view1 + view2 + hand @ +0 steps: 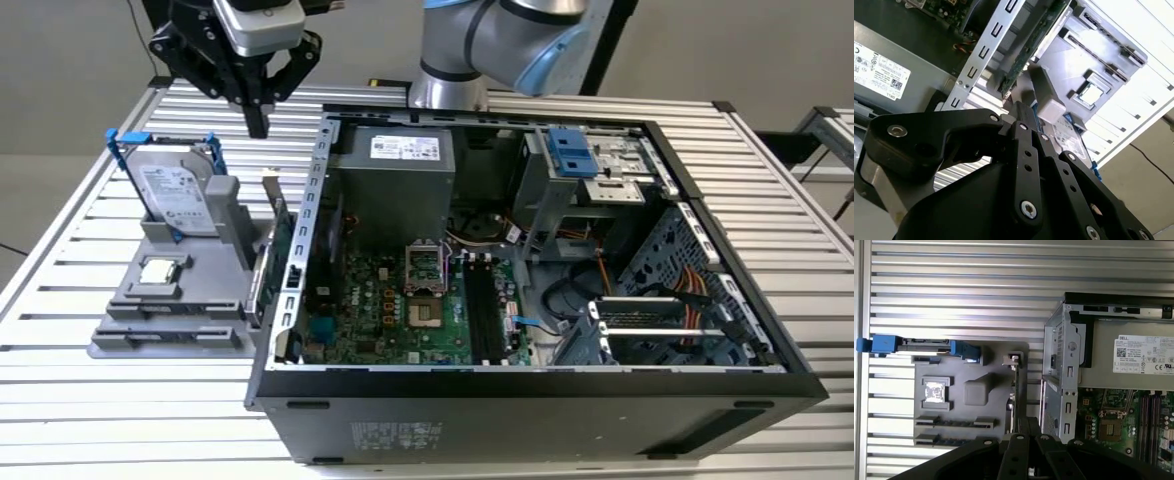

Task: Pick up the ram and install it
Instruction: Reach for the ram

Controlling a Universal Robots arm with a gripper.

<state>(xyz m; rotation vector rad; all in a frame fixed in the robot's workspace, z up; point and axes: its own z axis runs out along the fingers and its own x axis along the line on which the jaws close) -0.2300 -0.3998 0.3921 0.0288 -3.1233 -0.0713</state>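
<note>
Black and pressed together, the pincer (256, 122) hung in the air with nothing pinched between its fingers (1021, 125), and it touched nothing. In the exterior view we saw it high over the far end of the grey holder (174, 338), pointing down, between the hard drive (174, 195) and the side wall of the computer case (534, 410).

We found the ram (271, 225) standing on its long edge in the two long slots at the holder's near end, below the pincer and apart from it. In the first wrist view it showed edge-on as two thin lines (1015, 390) running towards the pincer's fingers. In the second wrist view a green expansion card rose just past them.

The case's punched metal wall (989, 45) stood just beside the card on one side, and a grey block (976, 390) of the holder stood near it on the other, so the card sat in a narrow lane. The hard drive stood upright in its blue frame at the holder's far end, on the exterior view's left. A small silver chip (160, 270) lay in a recess nearer to us. Inside the open case lay the green motherboard (387, 300) with its long black slots (483, 310), and the power supply (400, 175) sat beyond it. Everything rested on a slatted metal table (80, 420).
</note>
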